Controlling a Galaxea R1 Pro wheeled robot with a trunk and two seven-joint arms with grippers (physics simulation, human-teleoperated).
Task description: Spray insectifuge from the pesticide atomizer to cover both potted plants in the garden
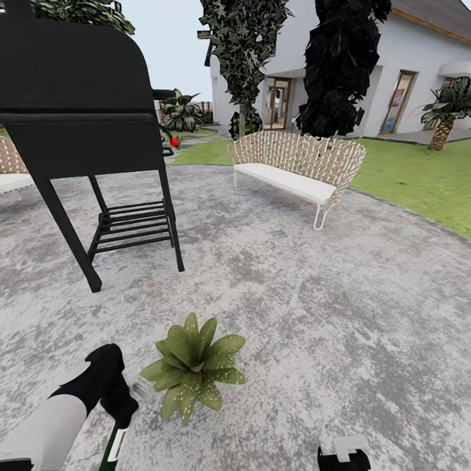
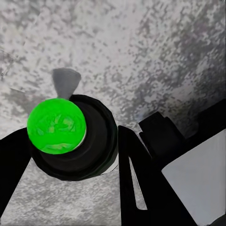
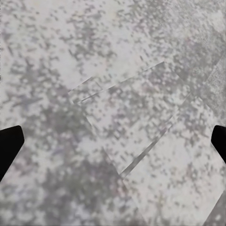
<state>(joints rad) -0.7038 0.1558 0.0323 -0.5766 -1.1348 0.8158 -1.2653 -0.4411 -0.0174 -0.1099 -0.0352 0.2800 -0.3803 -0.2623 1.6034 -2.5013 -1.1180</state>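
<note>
One potted plant [image 1: 193, 366], a low rosette of pointed green leaves, sits on the grey patio [image 1: 314, 294] right in front of me. The second potted plant is out of view. My left gripper [image 1: 112, 400] is just left of the plant, shut on the pesticide atomizer [image 1: 112, 445], a dark green bottle with a pale nozzle pointing toward the leaves. In the left wrist view the atomizer's bright green top [image 2: 56, 125] sits in a black collar between the two black fingers [image 2: 136, 174]. My right gripper [image 1: 343, 456] hangs low at the right, open, over bare patio [image 3: 113, 113].
A black grill on legs [image 1: 78, 118] stands at the left, close behind the plant. A wicker bench with a white seat [image 1: 294, 167] is further back. Lawn [image 1: 418, 176], a palm [image 1: 448, 111], tall trees and a white house lie beyond the patio edge.
</note>
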